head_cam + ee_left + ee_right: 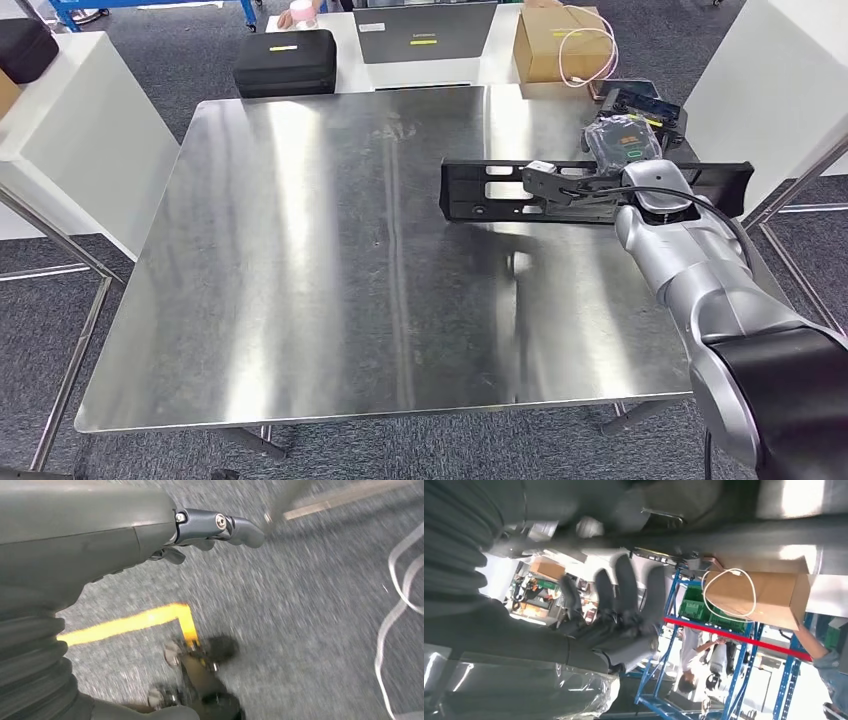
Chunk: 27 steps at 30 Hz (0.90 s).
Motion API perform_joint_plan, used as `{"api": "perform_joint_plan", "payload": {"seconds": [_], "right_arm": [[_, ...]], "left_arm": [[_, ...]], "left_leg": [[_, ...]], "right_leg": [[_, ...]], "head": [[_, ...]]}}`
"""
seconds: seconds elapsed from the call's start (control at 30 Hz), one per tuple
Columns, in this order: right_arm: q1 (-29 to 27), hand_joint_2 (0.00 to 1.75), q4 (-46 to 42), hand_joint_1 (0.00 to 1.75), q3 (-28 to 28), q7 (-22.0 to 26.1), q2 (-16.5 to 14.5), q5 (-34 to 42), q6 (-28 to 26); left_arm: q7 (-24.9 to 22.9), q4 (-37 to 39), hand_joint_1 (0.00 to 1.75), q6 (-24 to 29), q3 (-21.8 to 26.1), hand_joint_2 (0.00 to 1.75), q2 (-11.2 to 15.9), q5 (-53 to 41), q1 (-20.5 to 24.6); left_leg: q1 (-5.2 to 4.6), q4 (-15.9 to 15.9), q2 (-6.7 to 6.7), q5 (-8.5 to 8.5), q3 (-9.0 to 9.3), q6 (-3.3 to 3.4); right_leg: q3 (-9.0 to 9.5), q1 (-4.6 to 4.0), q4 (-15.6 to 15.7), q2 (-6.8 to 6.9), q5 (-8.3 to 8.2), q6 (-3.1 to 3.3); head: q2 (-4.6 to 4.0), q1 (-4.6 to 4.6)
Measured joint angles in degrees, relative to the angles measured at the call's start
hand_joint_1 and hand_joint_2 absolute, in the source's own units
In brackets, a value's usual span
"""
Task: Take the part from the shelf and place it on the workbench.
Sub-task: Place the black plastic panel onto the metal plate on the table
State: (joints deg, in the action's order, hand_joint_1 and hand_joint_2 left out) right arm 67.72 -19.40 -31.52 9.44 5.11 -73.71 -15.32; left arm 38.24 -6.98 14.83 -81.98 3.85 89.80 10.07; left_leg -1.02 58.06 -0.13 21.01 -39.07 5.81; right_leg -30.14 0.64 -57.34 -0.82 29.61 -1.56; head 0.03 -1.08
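The part [480,190] is a long black plastic bar with slots, lying level across the right rear of the steel workbench [300,280]. My right hand [560,184] is open near its middle, with the silver arm coming in from the lower right. I cannot tell whether the part touches the bench top. In the right wrist view my dark fingers [624,592] are spread open. My left hand [210,527] hangs over grey carpet, its fingers apart and holding nothing.
Behind the workbench stand a black case [285,60], a laptop [425,30] and a cardboard box [560,45] with a pink cable. Black devices [630,130] lie at the bench's right rear corner. White partitions flank both sides. Yellow floor tape [130,622] lies under my left hand.
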Motion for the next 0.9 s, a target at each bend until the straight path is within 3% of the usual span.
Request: {"api": "perform_joint_plan", "payload": {"seconds": [0.07, 0.13, 0.2, 0.23, 0.3, 0.33, 0.4, 0.47, 0.53, 0.6, 0.67, 0.7, 0.73, 0.77, 0.83, 0.9], "right_arm": [[0.01, 0.00, -0.10, 0.00, 0.26, 0.07, 0.09, -0.11, -0.04], [-0.16, 0.00, -0.03, 0.00, 0.36, 0.11, 0.19, -0.20, -0.04], [-0.70, 0.00, 0.10, 0.00, 0.42, 0.17, 0.28, -0.42, 0.00], [-0.91, 0.00, 0.14, 0.00, 0.52, 0.19, 0.30, -0.57, 0.06], [-1.05, 0.00, 0.16, 0.00, 0.81, 0.22, 0.26, -0.86, 0.23], [-1.02, 0.00, 0.18, 0.00, 0.98, 0.22, 0.23, -0.95, 0.33], [-1.09, 0.00, 0.25, 0.00, 1.25, 0.22, 0.16, -1.13, 0.46], [-1.17, 0.00, 0.29, 0.00, 1.52, 0.22, 0.10, -1.30, 0.52], [-1.09, 0.00, 0.28, 0.00, 1.73, 0.22, 0.05, -1.40, 0.52], [-1.00, 0.00, 0.28, 0.00, 1.90, 0.23, -0.04, -1.45, 0.54], [-0.99, 0.00, 0.29, 0.00, 2.11, 0.26, -0.10, -1.50, 0.66], [-0.98, 0.00, 0.30, 0.00, 2.21, 0.32, -0.10, -1.55, 0.81], [-0.97, 0.00, 0.30, 0.00, 2.31, 0.40, -0.10, -1.60, 0.96], [-0.94, 0.00, 0.30, 0.00, 2.41, 0.49, -0.10, -1.66, 1.09], [-0.70, 0.00, 0.28, 0.00, 2.60, 0.61, -0.10, -1.72, 1.16], [-0.25, 0.00, 0.25, 0.00, 2.72, 0.64, -0.09, -1.76, 1.17]], "left_arm": [[-0.41, -0.01, 0.00, -0.34, 0.91, 1.75, -0.07, 0.08, -0.03], [-0.77, -0.03, 0.00, -0.71, 1.63, 0.87, -0.19, 0.14, 0.01], [-2.02, -0.06, 0.00, -0.94, 2.25, 0.00, -0.34, 0.02, -0.05], [-3.12, -0.06, 0.00, -1.00, 2.53, 0.00, -0.44, -0.08, -0.11], [-5.15, -0.06, 0.00, -1.02, 3.04, 0.00, -0.57, -0.24, -0.19], [-5.89, -0.04, 0.00, -1.01, 3.31, 0.00, -0.56, -0.24, -0.19], [-7.27, -0.02, 0.00, -1.06, 3.66, 0.00, -0.46, -0.30, -0.25], [-8.36, -0.01, 0.00, -1.35, 3.75, 0.00, -0.42, -0.39, -0.46], [-8.77, -0.01, 0.00, -1.66, 3.75, 0.00, -0.40, -0.61, -0.67], [-9.08, -0.02, 0.00, -1.72, 3.74, 0.00, -0.40, -0.91, -0.72], [-9.21, -0.02, 0.00, -1.72, 3.73, 0.00, -0.43, -1.01, -0.76], [-9.22, -0.02, 0.00, -1.78, 3.72, 0.00, -0.43, -1.02, -0.80], [-9.21, -0.02, 0.00, -1.91, 3.72, 0.00, -0.44, -1.02, -0.83], [-9.21, -0.02, 0.00, -2.05, 3.71, 0.00, -0.44, -1.02, -0.83], [-9.20, -0.02, 0.00, -2.26, 3.71, 0.00, -0.44, -1.02, -0.77], [-9.17, -0.02, 0.00, -2.31, 3.71, 0.00, -0.44, -1.02, -0.67]], "left_leg": [[0.43, -1.83, 0.15, 0.09, 1.50, 0.02], [0.58, -2.24, 0.07, 0.41, 2.15, -0.10], [0.65, -2.19, -0.19, 0.92, 2.52, -0.44], [0.73, -2.11, -0.32, 1.17, 2.71, -0.72], [0.99, -1.65, -0.58, 1.83, 3.06, -1.50], [0.99, -1.21, -0.69, 2.24, 3.03, -1.98], [0.84, -0.27, -0.88, 2.83, 2.76, -2.71], [0.80, 0.18, -0.99, 2.97, 2.55, -3.05], [1.02, 1.19, -0.86, 3.99, 2.21, -3.45], [1.33, 6.25, -0.43, 7.24, 0.16, -4.18], [1.62, 14.00, -0.11, 10.79, -3.18, -4.71], [1.70, 16.37, -0.07, 11.45, -4.20, -4.79], [1.74, 16.62, -0.05, 11.04, -4.18, -4.75], [1.75, 14.64, -0.05, 9.71, -3.03, -4.61], [1.71, 6.80, -0.07, 6.42, 1.45, -4.15], [1.44, 1.59, -0.15, 5.16, 4.34, -3.81]], "right_leg": [[-1.23, -0.14, -2.46, 0.21, 1.16, 0.08], [-5.52, 0.05, -9.81, 0.28, 3.46, 0.15], [-9.69, 0.34, -15.43, 0.29, 4.32, -0.46], [-10.24, 0.53, -15.01, 0.31, 3.28, -1.09], [-8.45, 1.11, -8.31, 0.49, -1.16, -2.69], [-7.04, 1.28, -4.77, 0.61, -3.08, -3.15], [-5.51, 1.39, -1.00, 0.70, -4.88, -2.84], [-5.39, 1.36, -0.94, 0.62, -4.90, -2.02], [-5.24, 1.59, -1.01, 0.64, -4.95, -1.65], [-5.09, 1.74, -0.94, 0.69, -4.99, -1.17], [-5.07, 1.64, -0.94, 0.72, -4.99, -0.90], [-5.06, 1.59, -0.94, 0.73, -4.98, -0.89], [-5.04, 1.57, -0.94, 0.73, -4.98, -0.88], [-4.99, 1.56, -0.94, 0.72, -4.98, -0.87], [-4.84, 1.50, -0.93, 0.69, -5.00, -0.91], [-4.87, 1.24, -0.95, 0.70, -5.10, -1.06]], "head": [[0.00, 0.08], [-0.01, 0.10], [-0.01, 0.11], [0.00, 0.10], [0.00, 0.12], [0.00, 0.17], [0.01, 0.06], [0.01, -0.12], [0.01, -0.22], [0.00, -0.46], [0.00, -0.62], [0.01, -0.62], [0.01, -0.62], [0.01, -0.62], [0.00, -0.62], [-0.01, -0.58]]}}
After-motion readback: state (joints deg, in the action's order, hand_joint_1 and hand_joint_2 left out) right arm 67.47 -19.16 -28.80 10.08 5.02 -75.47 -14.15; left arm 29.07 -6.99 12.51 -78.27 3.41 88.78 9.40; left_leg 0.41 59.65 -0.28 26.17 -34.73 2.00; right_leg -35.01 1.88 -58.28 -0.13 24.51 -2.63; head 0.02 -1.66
